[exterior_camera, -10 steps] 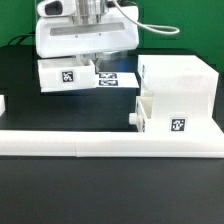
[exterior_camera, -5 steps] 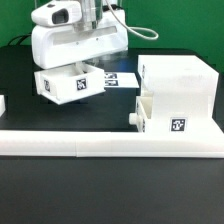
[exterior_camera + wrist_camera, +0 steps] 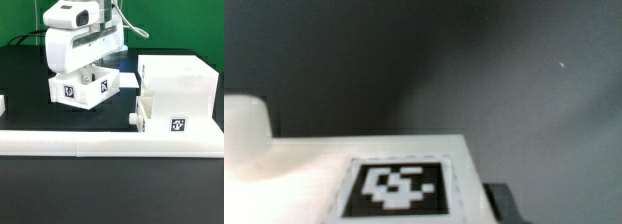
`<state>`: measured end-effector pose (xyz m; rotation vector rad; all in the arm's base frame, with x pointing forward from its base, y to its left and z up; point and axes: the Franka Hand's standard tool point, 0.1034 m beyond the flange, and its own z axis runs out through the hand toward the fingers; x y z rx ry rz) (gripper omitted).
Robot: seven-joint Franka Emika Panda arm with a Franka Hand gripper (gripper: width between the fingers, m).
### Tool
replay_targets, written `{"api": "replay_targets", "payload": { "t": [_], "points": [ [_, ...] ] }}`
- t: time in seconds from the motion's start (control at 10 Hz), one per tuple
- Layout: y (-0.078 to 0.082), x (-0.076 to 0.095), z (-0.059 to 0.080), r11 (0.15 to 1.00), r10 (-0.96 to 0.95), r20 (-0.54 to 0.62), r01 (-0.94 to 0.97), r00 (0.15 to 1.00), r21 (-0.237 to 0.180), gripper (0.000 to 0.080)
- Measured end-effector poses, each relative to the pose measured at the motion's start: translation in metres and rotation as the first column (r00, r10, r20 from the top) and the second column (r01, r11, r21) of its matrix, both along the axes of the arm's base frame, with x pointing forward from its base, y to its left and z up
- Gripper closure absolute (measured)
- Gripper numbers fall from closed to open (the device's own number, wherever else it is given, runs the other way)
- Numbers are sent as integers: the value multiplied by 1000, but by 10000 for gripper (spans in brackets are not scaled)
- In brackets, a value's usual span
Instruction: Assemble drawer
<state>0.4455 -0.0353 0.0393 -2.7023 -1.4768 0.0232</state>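
Tray up off the worktop, hanging under my gripper.

I see the gripper (image 3: pixel 90 68) closed on a small white tray (image 3: pixel 84 86), which hangs tilted just below it, two square tags facing me, clear of the black worktop (image 3: pixel 30 200). Off to the exterior view's right of the gripper sits the big casing (image 3: pixel 180 85), with a second tray (image 3: pixel 160 120) lower down, its knob poking out. In the wrist view, a tagged white face (image 3: pixel 397 186) fills the foreground.

Arm wrist pointing straight down, rotated off square, gripper (image 3: pixel 85 72) closed on a drawer tray (image 3: pixel 82 86), held clear above the bench.
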Motion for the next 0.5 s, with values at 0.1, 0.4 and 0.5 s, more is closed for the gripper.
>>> {"api": "replay_targets", "payload": {
  "t": [0.1, 0.4, 0.5],
  "points": [
    [-6, -3, -5, 988, 155, 5, -155, 988, 2, 757],
    [-9, 16, 4, 898, 439, 18, -439, 898, -34, 757],
    [-11, 17, 5, 870, 493, 19, -492, 870, -36, 757]
  ]
}}
